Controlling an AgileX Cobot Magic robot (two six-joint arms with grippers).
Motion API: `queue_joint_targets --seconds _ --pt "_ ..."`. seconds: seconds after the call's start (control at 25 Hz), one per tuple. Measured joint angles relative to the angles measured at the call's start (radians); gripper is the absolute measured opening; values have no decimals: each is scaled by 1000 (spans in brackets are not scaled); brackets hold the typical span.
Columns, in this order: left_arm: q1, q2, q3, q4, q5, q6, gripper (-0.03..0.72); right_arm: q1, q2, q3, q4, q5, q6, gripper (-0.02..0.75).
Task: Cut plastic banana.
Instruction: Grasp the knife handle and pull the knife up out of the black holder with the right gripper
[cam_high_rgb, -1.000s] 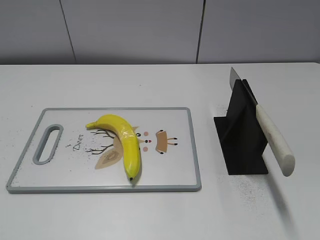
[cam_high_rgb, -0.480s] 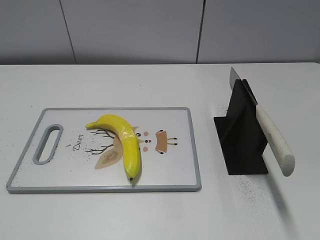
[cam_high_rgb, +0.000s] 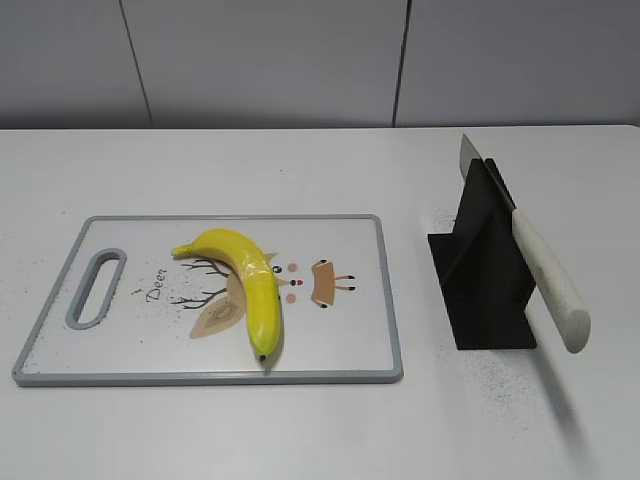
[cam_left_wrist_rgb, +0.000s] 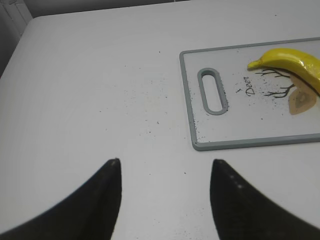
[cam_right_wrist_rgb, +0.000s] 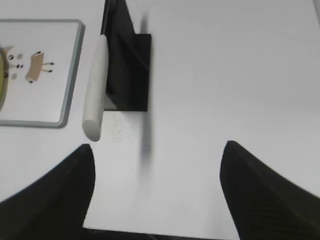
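A: Nearest the cameras, what are the two grippers doing?

B: Both hang above the white surface (cam_high_rgb: 300, 430) with nothing between their fingers. The left gripper (cam_left_wrist_rgb: 164, 172) has its fingers spread apart over bare surface, short of the cutting board (cam_left_wrist_rgb: 192, 115). The right gripper (cam_right_wrist_rgb: 157, 160) is likewise spread wide and grasps nothing, and it hovers just on the near side of the knife's pale handle (cam_right_wrist_rgb: 95, 85).

A: And the knife itself?

B: The knife (cam_high_rgb: 545, 275) sits slotted in a black stand (cam_high_rgb: 480, 265), blade buried towards the back, handle jutting out towards the front and free of the surface. That tilt looks deliberate: it leaves room for fingers to close round the handle from either side.

A: Where's the thing to be cut?

B: The plastic banana (cam_high_rgb: 250, 285) lies flat on the cutting board, roughly mid-board, stem towards the board's handle slot (cam_high_rgb: 97, 288), dark tip near the front edge. It is whole and uncut, well apart from the knife.

A: So how far along?

B: I'd judge nothing is begun yet. The right gripper seems placed to take the knife, the left to steady the banana
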Motion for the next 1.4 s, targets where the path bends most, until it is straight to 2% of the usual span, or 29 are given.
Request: queue_joint_targets --seconds 0.2,0.4,0.56,0.8,1.4 --pt "0 0 0 0 0 0 529 69 137 -35 42 45 66 589" --pt "0 0 0 0 0 0 529 210 277 -87 28 89 102 589" --pt "0 0 0 0 0 0 529 285 388 -135 13 105 109 589" --pt "0 0 0 0 0 0 529 296 559 -159 14 105 97 603" --pt "0 0 0 0 0 0 529 296 915 -193 14 -30 157 592"
